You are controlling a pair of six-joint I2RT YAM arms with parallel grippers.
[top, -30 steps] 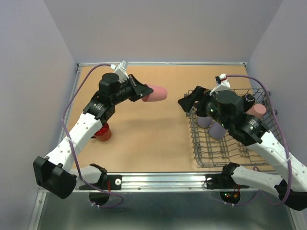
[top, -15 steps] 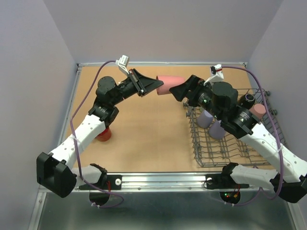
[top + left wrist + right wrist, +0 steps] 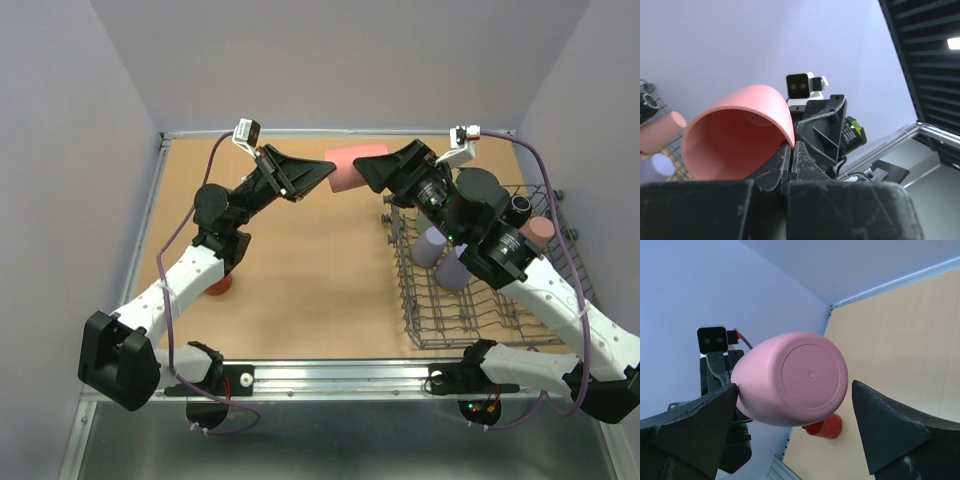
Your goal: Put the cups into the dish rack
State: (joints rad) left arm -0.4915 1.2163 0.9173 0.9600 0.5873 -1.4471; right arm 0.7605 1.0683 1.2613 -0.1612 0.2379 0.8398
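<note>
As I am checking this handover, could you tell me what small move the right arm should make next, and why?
Probably close the right fingers on the pink cup: they stand open either side of its base, while the left fingers pinch its rim in mid-air.

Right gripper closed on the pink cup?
No, the right wrist view shows the right gripper open wide around the base of the pink cup, with a clear gap at one finger.

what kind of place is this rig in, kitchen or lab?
Likely a lab test cell: bare walls box in a board tabletop, and a wire dish rack holds cups.
</note>
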